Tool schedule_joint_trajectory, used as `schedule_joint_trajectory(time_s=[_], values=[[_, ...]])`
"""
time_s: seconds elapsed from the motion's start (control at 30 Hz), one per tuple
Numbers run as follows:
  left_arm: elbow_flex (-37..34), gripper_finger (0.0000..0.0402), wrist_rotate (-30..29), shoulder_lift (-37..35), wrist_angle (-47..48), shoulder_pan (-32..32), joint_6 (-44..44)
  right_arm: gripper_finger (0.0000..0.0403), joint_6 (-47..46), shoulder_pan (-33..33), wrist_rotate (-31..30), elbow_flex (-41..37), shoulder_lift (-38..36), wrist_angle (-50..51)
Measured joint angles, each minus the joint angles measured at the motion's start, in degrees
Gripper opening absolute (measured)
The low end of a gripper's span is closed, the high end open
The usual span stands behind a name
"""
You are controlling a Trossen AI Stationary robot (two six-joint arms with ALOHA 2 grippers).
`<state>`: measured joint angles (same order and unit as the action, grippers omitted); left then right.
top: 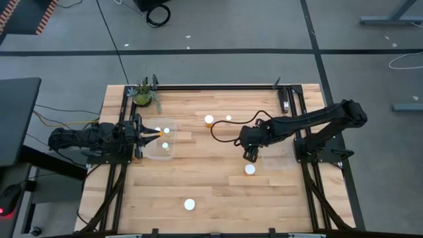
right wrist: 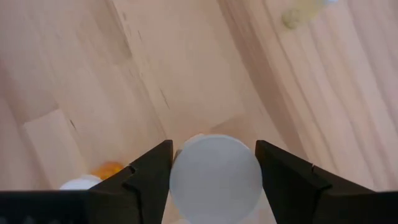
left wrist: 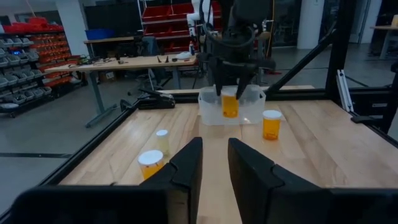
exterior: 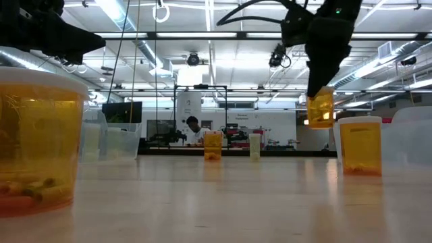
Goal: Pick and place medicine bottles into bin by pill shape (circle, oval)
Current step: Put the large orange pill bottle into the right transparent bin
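The desk (top: 218, 192) carries two clear bins: one (top: 160, 140) at about nine o'clock under the left arm, another (top: 281, 149) toward three o'clock, just beside the right arm. The right gripper (top: 250, 155) sits near the desk's middle, clamped on a medicine bottle (left wrist: 229, 103) held clear of the wood, its white cap filling the space between the fingers (right wrist: 149, 171). The left gripper (left wrist: 214, 168) rests at nine o'clock, fingers slightly apart and empty. The main risk is a sideways squeeze on a smooth round body: a fast swing could let it slip or tilt. Loose bottles at twelve (top: 209, 119), five (top: 250, 169) and six o'clock (top: 190, 204) could be clipped if the carry runs low. Choosing the wrong bin is another hazard, since the pill shape inside cannot be read.
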<state>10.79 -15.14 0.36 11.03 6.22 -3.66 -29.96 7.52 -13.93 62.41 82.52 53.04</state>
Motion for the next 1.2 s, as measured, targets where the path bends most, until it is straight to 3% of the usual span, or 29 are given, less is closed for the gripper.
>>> schedule_joint_trajectory(time_s=[0.4, 0.77, 1.2], values=[[0.0, 0.0080, 0.0, 0.0, 0.0, 0.0, 0.0, 0.0229, -8.4, 2.9, -5.4, 0.0, -5.7, 10.5], [0.0, 0.0091, 0.0, 0.0, 0.0, 0.0, 0.0, 0.0229, -11.9, 2.8, -5.6, -0.6, -9.5, 15.0], [-0.1, 0.0082, 0.0, 0.0, 0.0, 0.0, 0.0, 0.0229, -22.1, 2.7, -4.0, -18.4, -21.2, 12.9]])
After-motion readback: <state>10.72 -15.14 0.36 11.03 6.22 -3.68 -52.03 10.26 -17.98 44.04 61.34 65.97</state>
